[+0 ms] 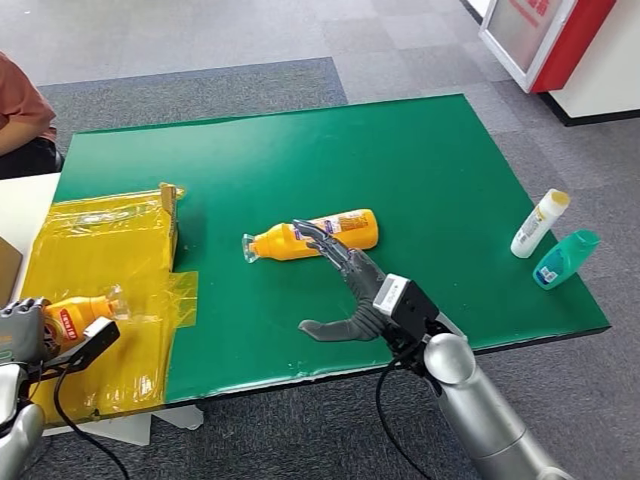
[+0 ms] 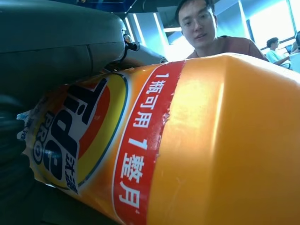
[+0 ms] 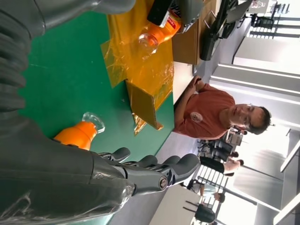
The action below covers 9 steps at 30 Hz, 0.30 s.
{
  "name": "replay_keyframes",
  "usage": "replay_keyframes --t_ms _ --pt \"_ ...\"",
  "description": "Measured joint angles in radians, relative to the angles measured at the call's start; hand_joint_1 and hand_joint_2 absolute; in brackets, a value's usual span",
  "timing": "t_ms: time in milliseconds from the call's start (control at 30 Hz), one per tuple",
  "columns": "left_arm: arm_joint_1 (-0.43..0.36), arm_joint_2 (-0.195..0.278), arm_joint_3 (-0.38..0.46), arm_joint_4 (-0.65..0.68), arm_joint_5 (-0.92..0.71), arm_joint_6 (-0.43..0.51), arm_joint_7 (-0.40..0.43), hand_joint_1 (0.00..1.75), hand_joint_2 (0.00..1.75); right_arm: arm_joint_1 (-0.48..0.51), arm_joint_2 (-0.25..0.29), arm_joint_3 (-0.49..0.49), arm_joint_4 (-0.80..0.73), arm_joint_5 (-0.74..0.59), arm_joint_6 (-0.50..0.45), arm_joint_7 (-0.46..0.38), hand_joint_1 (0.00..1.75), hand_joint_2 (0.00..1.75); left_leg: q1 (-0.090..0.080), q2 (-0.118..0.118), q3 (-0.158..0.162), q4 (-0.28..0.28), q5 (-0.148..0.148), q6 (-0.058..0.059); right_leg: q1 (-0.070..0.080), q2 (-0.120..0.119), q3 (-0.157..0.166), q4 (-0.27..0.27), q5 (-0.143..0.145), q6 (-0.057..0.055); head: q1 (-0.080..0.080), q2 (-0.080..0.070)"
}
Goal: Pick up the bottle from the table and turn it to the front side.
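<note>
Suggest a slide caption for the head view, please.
Right hand open beside a lying orange bottle; left hand holds another.

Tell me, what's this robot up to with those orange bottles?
The robot's left hand holds one orange bottle over the yellow-wrapped box. Its right hand is open, fingers spread above a second orange bottle lying on its side on the green table. A white bottle and a teal bottle lie near the table's edge. A person sits alongside.

A bottle (image 1: 313,238) lies mid-table (image 1: 453,170), two more bottles (image 1: 553,240) far right.
</note>
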Motion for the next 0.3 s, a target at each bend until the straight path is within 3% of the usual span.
replay_keyframes --t_ms 33,133,167,300 --pt "-0.001 0.002 -0.001 0.003 0.0 0.0 -0.002 1.41 1.75 0.0 0.0 0.0 0.0 0.0 0.0 0.0 0.0 1.75 0.0 0.0 0.0 0.0 0.0 0.0 0.0 0.0 0.0 0.0 0.0 0.0 0.0 0.0" --pt "-0.001 0.004 -0.003 0.012 0.0 0.002 -0.009 0.1 1.75 -0.001 0.0 0.002 0.0 0.0 0.0 0.0 0.0 1.75 0.0 0.0 0.0 0.0 0.0 0.0 0.0 0.0 0.0 0.0 0.0 0.0 0.0 0.0" --pt "-0.001 0.004 -0.003 0.015 0.0 0.004 -0.013 0.0 1.75 -0.002 0.0 0.002 0.0 0.0 0.0 0.0 0.0 1.75 0.0 0.0 0.0 0.0 0.0 0.0 0.0 0.0 0.0 0.0 0.0 0.0 0.0 0.0" --pt "-0.002 0.002 -0.004 0.02 0.0 0.017 -0.025 0.0 1.75 -0.002 0.0 0.004 0.0 0.0 -0.001 0.0 0.0 1.75 0.0 0.0 0.0 0.0 0.0 0.0 0.0 0.0 0.0 0.0 0.0 0.0 0.0 0.0"
